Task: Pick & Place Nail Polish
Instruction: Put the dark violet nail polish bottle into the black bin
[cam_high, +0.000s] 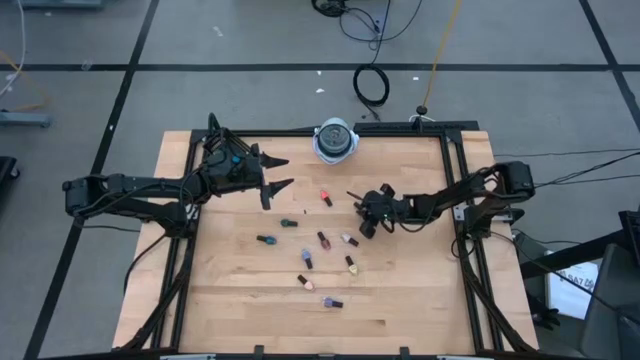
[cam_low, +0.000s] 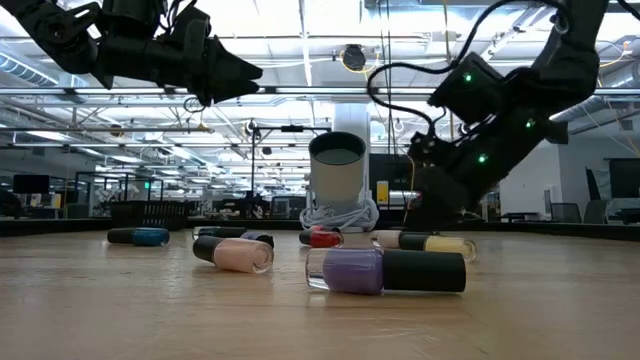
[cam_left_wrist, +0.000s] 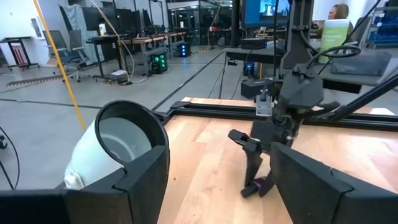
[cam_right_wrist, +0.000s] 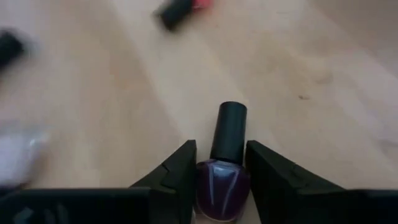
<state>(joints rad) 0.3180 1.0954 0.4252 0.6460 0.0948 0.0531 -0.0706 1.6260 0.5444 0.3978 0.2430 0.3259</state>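
The right gripper (cam_right_wrist: 219, 186) is down at the tabletop right of centre in the overhead picture, its two fingers pressed against the sides of a purple nail polish bottle (cam_right_wrist: 222, 186) lying on the wood, black cap pointing away from the wrist. From the left wrist camera the same bottle (cam_left_wrist: 262, 185) shows as a purple spot under the lowered fingers.

The left gripper (cam_high: 274, 174) hangs above the upper left part of the table (cam_high: 400, 300), jaws spread wide with nothing between them.

A white cup (cam_high: 336, 140) on a coil of cord stands at the top edge of the table, in the middle, between the two arms.

The other bottles (cam_high: 305, 259) lie loose on their sides across the centre of the overhead frame, all apart from one another: a red one (cam_high: 326, 198) just left of the right gripper, a teal one (cam_high: 266, 240) further left, and a lilac one (cam_high: 332, 302) lowest in the frame. None lies between the held bottle and the cup.
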